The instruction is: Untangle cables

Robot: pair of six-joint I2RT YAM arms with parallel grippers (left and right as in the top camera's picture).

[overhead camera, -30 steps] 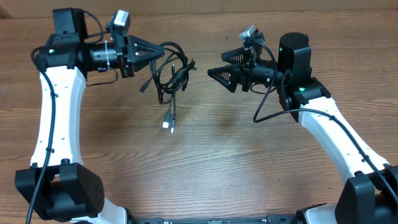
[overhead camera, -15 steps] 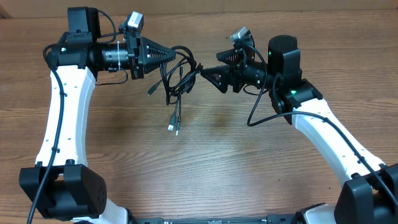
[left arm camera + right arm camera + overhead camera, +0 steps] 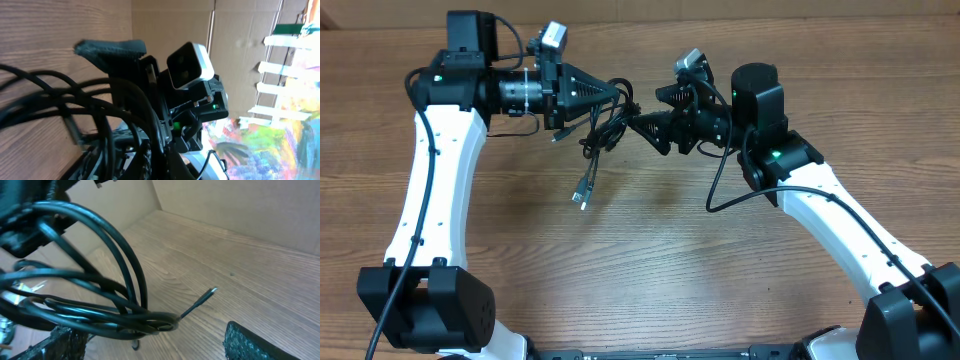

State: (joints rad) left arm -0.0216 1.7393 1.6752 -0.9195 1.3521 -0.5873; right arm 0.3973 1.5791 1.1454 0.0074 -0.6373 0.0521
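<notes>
Tangled black cables are gripped above the worktop by the left hand; the right hand is held wide beside them

Between the two arms, the near middle of the brown wooden table lies bare, and there we see wide room for a gripper to pass. Farther away the way is narrow. The tangle of thin black cables hangs from the pinched tip of the left gripper. It fills the gap toward the right gripper, whose fingers stand wide apart with one cable loop close to their tips. Two plug ends reach down on the near left of the tangle; we cannot tell if they touch the table. The white left arm closes the left side and the white right arm the right side. The thick black wire loop of the right arm bulges into the middle.
</notes>
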